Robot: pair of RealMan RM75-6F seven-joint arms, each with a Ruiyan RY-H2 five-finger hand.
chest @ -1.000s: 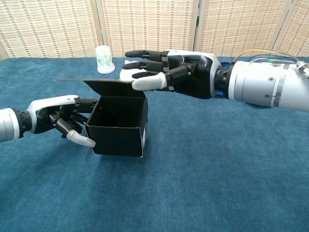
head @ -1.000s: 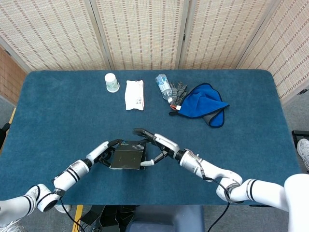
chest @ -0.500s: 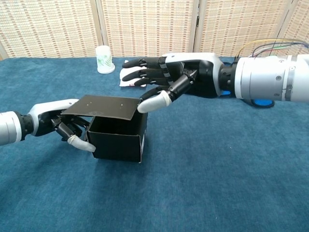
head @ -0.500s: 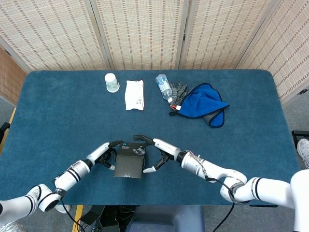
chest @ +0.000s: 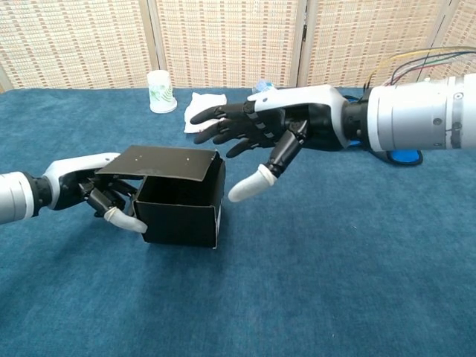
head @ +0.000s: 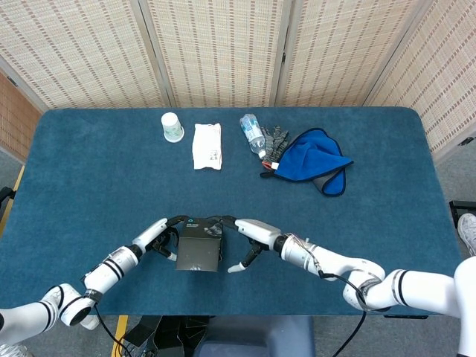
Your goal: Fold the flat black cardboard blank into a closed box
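One light, stiff black box (chest: 181,201) sits near the bench's front edge — left hand (chest: 97,190) grips its side; right hand (chest: 256,134) hovers empty, fingers spread. Press the lid's free edge — thin card creases easily.

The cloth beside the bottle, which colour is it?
Blue cloth, clearest in the head view.

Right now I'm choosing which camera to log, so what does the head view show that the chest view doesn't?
Only the head view shows the water bottle, gloves and blue cloth whole.

Only the chest view shows the gap under the lid, which slants over the black box.

Both show the left hand holding the box's left side, the right hand spread beside it, and the paper cup.
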